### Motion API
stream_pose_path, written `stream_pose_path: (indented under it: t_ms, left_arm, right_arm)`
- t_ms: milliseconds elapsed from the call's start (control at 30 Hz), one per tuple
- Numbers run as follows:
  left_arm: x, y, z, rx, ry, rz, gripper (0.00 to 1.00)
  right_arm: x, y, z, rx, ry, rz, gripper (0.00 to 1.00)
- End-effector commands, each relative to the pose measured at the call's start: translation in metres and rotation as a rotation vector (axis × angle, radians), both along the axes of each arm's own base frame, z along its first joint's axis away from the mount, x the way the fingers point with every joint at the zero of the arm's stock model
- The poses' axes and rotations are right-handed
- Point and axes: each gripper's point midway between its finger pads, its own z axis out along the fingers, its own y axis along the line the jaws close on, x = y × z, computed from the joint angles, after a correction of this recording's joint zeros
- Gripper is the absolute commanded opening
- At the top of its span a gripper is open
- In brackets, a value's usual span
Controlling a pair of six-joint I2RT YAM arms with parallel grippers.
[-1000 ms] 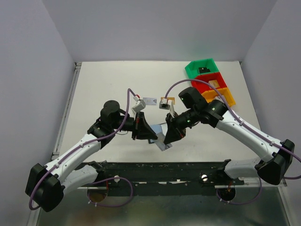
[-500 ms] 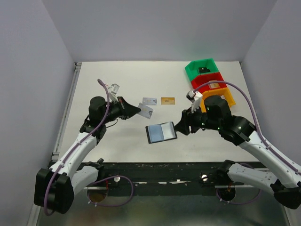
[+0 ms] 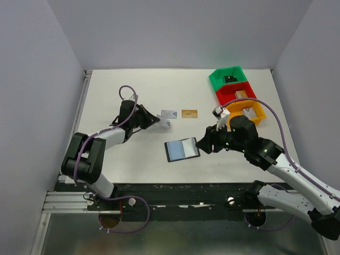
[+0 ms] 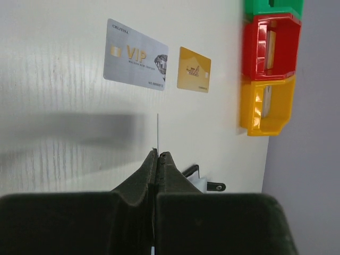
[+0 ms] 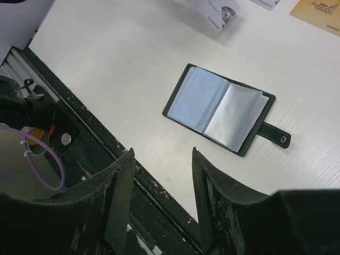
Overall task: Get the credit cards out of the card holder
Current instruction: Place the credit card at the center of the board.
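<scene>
The left claw (image 4: pixel 158 156) is pressed together on a silver-grey credit card (image 4: pixel 158 128), held edge-on just above the white counter (image 4: pixel 58 154). Beyond it, a silver VIP card (image 4: pixel 135 54) and a gold card (image 4: pixel 194 76) lie side by side. The right claw (image 5: pixel 162 156) is spread, hovering near the card holder (image 5: pixel 223 109), which lies open with its pockets up.

Black card holder (image 5: pixel 220 109) with blue-grey pockets (image 5: pixel 197 98); a silver card (image 4: pixel 136 54) lettered gold; a gold card (image 4: pixel 194 69).
</scene>
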Motion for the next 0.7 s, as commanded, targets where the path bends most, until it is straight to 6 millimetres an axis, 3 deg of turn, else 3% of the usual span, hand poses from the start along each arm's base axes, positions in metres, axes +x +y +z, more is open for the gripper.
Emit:
stream_pose_path:
  t_ms: [0, 267, 667]
  left_arm:
    - [0.034, -0.002, 0.008, -0.057, -0.05, 0.07, 0.0]
    - [0.044, -0.005, -0.006, -0.103, -0.036, 0.104, 0.0]
    - [0.03, -0.018, -0.038, -0.135, 0.005, 0.103, 0.0]
  right_arm:
    - [0.001, 0.009, -0.001, 0.03, 0.006, 0.018, 0.54]
    - [0.003, 0.014, -0.01, 0.025, 0.028, 0.025, 0.54]
    - [0.003, 0.019, -0.017, 0.02, 0.054, 0.04, 0.54]
